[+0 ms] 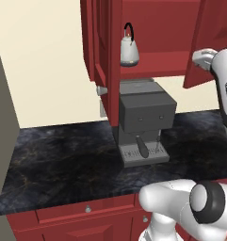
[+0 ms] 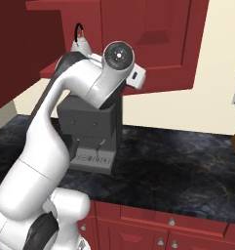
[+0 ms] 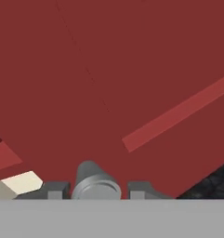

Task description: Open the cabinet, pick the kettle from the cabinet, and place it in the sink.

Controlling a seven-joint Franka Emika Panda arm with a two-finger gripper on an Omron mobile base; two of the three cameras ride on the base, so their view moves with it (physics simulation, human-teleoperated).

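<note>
The dark red cabinet (image 1: pixel 152 66) hangs over the counter with both doors swung open. On its shelf stands the small silver-white kettle (image 1: pixel 129 51) with a black arched handle; in the right base view the kettle (image 2: pixel 82 44) peeks out behind my arm. My gripper (image 3: pixel 98 189) is at the right door (image 1: pixel 206 37), its two fingers on either side of the round silver knob (image 3: pixel 97 183), with narrow gaps to it. The door's red panel (image 3: pixel 108 83) is close in front of the hand. The sink is out of view.
A boxy grey coffee machine (image 1: pixel 145 113) stands on the dark marble counter (image 1: pixel 63 160) right under the cabinet. The left door (image 1: pixel 114 70) juts out edge-on beside the kettle. Red drawers (image 1: pixel 86 212) run below the counter edge.
</note>
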